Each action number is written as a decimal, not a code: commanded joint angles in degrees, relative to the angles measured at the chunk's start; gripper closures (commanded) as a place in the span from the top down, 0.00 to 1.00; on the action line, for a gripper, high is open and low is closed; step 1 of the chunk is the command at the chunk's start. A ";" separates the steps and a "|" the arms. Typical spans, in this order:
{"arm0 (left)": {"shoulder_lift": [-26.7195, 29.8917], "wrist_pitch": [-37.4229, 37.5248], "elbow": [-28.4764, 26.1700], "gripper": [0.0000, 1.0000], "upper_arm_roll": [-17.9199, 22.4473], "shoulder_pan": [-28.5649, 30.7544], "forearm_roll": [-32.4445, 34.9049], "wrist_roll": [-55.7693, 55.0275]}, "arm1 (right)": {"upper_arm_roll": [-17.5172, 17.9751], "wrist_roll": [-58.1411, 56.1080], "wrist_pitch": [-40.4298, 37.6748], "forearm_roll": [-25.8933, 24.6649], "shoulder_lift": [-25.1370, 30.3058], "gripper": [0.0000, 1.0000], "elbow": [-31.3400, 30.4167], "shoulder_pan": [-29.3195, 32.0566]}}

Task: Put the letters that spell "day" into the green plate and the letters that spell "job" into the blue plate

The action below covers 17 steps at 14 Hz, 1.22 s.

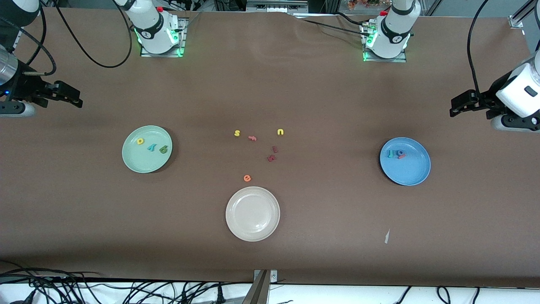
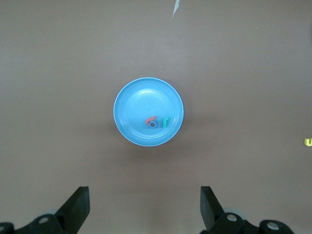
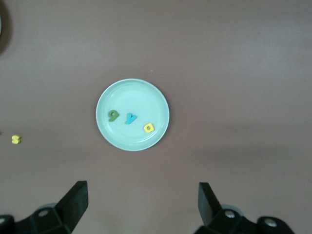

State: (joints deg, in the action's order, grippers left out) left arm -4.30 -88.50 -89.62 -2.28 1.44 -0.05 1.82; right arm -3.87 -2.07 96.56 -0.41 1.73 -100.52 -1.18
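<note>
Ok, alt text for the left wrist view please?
A blue plate on the brown table holds three small letters, a teal j, a blue o and a salmon b, clustered together. The left gripper is above, its fingers open.

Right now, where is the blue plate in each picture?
Front view: the blue plate lies toward the left arm's end of the table, holding three letters.
Left wrist view: the plate sits mid-picture, above the open left gripper.
Right wrist view: not in it; only the green plate shows.
Shared landmark: the yellow u, at the left wrist view's edge.
</note>
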 commanded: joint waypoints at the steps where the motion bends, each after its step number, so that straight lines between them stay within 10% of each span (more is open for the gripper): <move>1: -0.09 1.40 1.02 1.00 -0.10 0.23 -0.39 1.78 | -1.31 -0.56 1.53 0.67 -1.28 1.00 0.86 0.65; 17: -0.27 2.20 0.93 1.00 -0.27 -0.56 -0.39 1.69 | -0.61 0.14 0.74 1.46 -2.60 1.00 3.05 0.12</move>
State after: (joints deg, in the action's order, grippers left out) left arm -4.32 -87.39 -89.62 -2.55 0.98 -0.05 2.34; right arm -4.63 -2.10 98.50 0.09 -0.37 -98.96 -1.10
